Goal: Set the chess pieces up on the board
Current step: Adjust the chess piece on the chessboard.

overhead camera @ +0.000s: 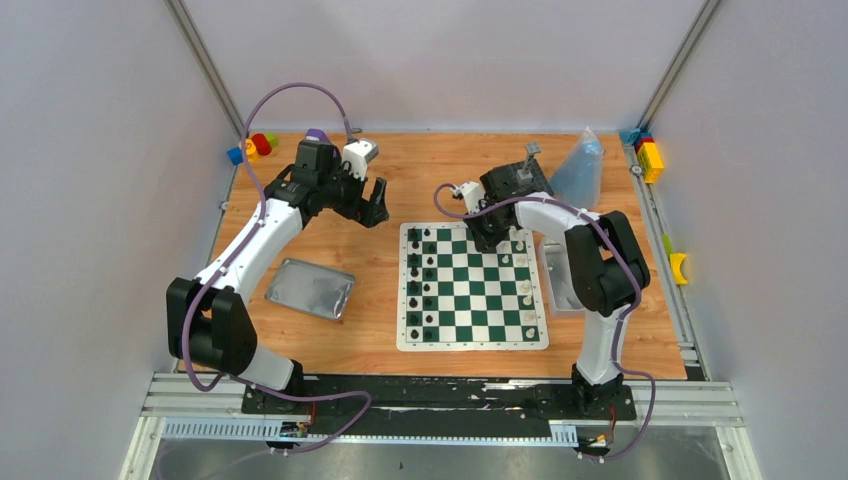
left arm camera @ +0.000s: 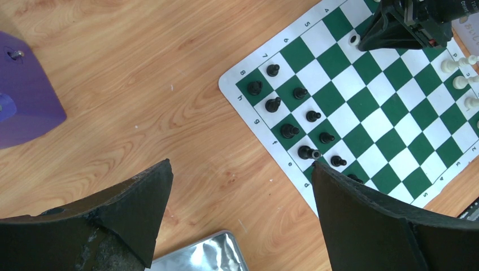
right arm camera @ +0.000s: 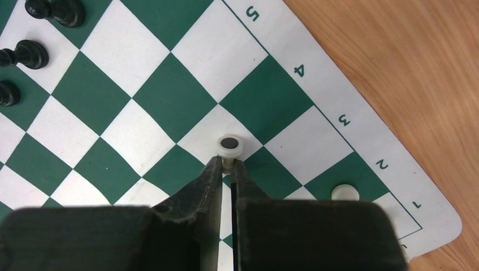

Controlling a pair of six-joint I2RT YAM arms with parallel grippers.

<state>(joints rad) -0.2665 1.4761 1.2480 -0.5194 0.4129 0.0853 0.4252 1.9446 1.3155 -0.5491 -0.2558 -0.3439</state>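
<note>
The wooden table (overhead camera: 380,300) carries the checkered board (overhead camera: 470,300), a silver tin (overhead camera: 308,288) and toy blocks (overhead camera: 255,147).

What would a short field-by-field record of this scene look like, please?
Board: green-and-white checkered roll-up board, flat on the wooden table
Right end effector: shut on a small cream plastic chess piece, over the board
Left end effector: open, holding nothing, over bare wood left of the board
Black plastic chess pieces: along the board's left side
Other cream pieces: along its right side
Flat silver metal tin: on the table, left of the board

green-white checkered board (overhead camera: 475,296) — black, cream pieces (left arm camera: 290,131)
</note>
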